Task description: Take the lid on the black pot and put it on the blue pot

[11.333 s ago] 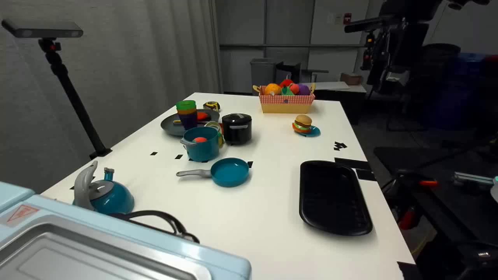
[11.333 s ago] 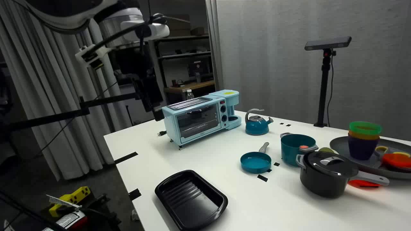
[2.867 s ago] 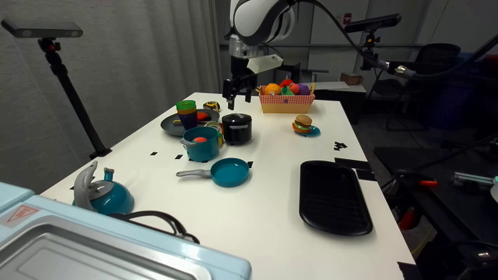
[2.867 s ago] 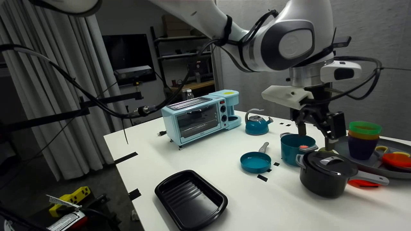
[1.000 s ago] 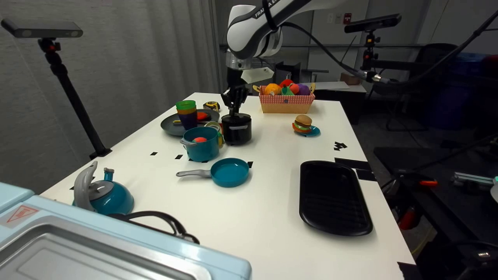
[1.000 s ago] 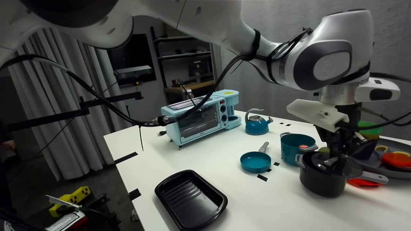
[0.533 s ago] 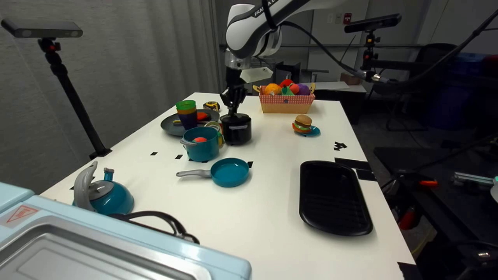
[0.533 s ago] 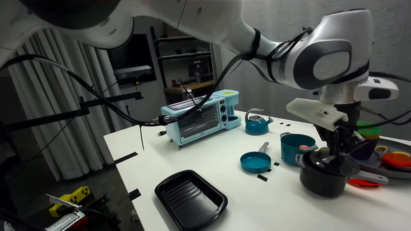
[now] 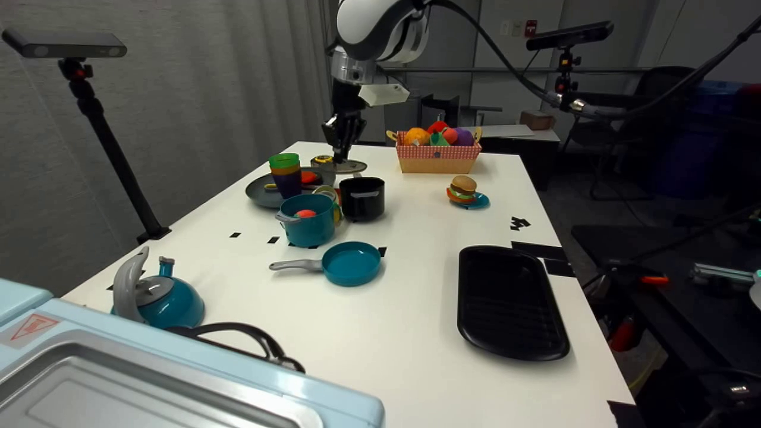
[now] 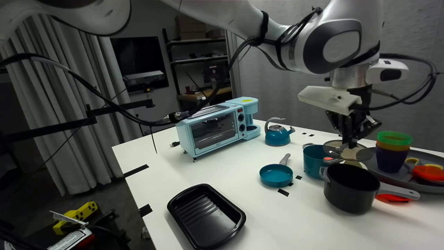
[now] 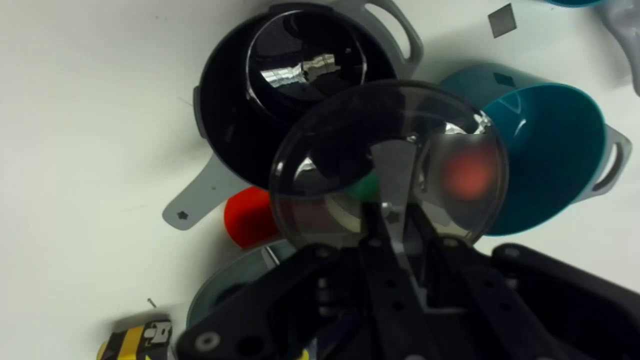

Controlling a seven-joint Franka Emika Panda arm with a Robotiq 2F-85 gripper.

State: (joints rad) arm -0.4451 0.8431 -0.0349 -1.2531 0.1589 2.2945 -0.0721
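My gripper point(image 11: 392, 207) is shut on the grey handle of the lid point(image 11: 392, 170), a clear glass disc with a rim. In both exterior views the lid point(image 10: 360, 153) hangs level in the air, held from above. The black pot point(image 10: 350, 194) stands uncovered below it, with its dark inside showing. The blue pot point(image 10: 312, 165) is right beside the black pot, open, with a reddish ball inside. In the wrist view the lid lies across the gap between the black pot point(image 11: 232, 112) and the blue pot point(image 11: 560, 150), covering part of each rim from sight.
A large grey plate point(image 10: 430, 158) with stacked cups point(image 10: 392, 159) stands close to the pots. A teal frying pan point(image 10: 276, 176), a kettle point(image 10: 277, 136), a black tray point(image 10: 208, 218) and a toaster oven point(image 10: 215, 130) share the table. A fruit basket point(image 9: 439, 161) stands farther back.
Half a second ago the lid sat on the black pot with my gripper at its handle. Now both have risen off the pot and shifted sideways, leaving the black pot uncovered.
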